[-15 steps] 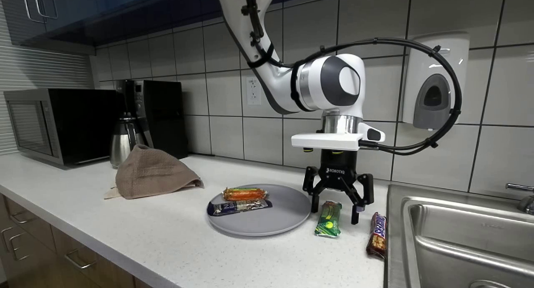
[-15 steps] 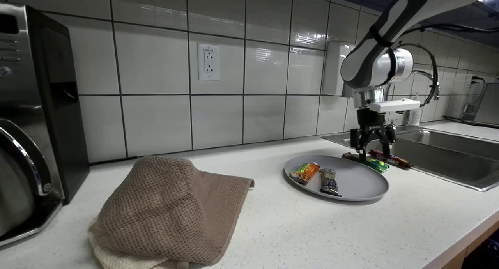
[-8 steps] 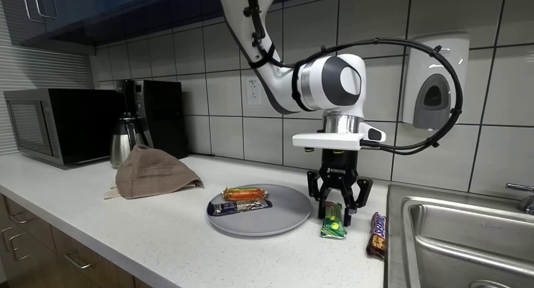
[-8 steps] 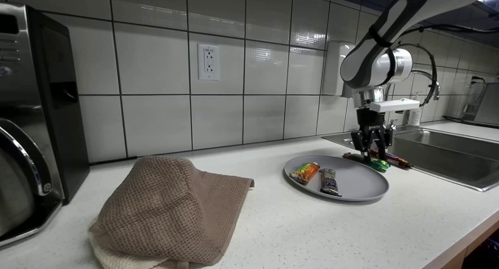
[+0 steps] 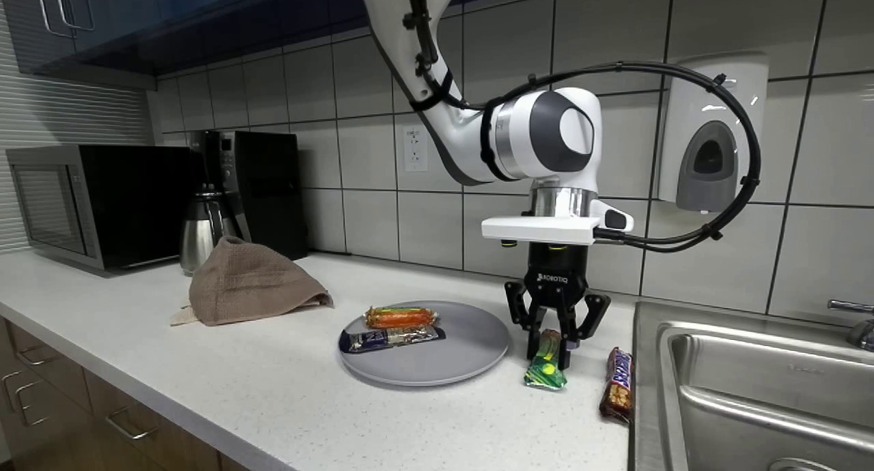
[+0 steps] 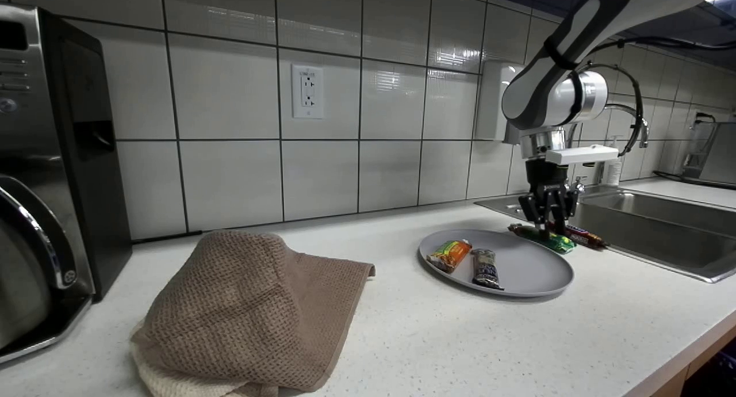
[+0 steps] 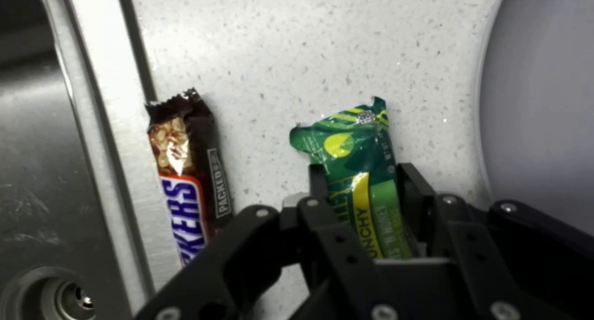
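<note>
A green granola bar (image 7: 355, 148) lies on the white counter, its yellow-and-green end poking out past the fingertips. My gripper (image 7: 361, 171) points straight down around it, one finger against each long side, and looks shut on it. In an exterior view the gripper (image 5: 548, 359) covers the middle of the green bar (image 5: 545, 377). To one side lies a brown Snickers bar (image 7: 185, 171), apart from the fingers. On the other side is a grey plate (image 5: 471, 362) bearing an orange packet (image 5: 401, 317) and a dark blue and silver packet (image 5: 392, 338).
A steel sink (image 5: 758, 406) borders the counter right beside the Snickers bar. Farther along are a crumpled brown towel (image 5: 249, 283), a steel carafe (image 5: 199, 232) and a microwave (image 5: 130, 205). The tiled wall with a soap dispenser (image 5: 713, 130) stands behind the arm.
The fingers have come together from wide apart onto the green bar. The bar has been nudged and turned slightly, toward the sink side. The arm itself has barely shifted.
</note>
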{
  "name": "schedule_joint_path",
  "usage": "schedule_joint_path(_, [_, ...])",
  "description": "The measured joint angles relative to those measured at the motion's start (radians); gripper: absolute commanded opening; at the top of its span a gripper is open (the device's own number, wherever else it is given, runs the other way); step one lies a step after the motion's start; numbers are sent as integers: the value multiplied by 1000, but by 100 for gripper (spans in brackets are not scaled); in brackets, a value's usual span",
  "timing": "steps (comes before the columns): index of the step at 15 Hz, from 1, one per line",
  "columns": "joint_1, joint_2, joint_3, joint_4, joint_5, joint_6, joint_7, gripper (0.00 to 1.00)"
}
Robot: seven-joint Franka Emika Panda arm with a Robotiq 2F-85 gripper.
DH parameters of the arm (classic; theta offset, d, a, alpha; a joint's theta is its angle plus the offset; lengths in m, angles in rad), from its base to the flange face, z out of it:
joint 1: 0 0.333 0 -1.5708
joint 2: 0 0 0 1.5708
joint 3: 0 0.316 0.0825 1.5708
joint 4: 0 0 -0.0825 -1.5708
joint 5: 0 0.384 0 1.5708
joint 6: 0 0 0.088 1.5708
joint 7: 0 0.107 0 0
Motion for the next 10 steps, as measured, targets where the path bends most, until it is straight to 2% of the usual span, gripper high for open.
schedule_joint_path(10, [0,-4,14,8,0,-1,-11,17])
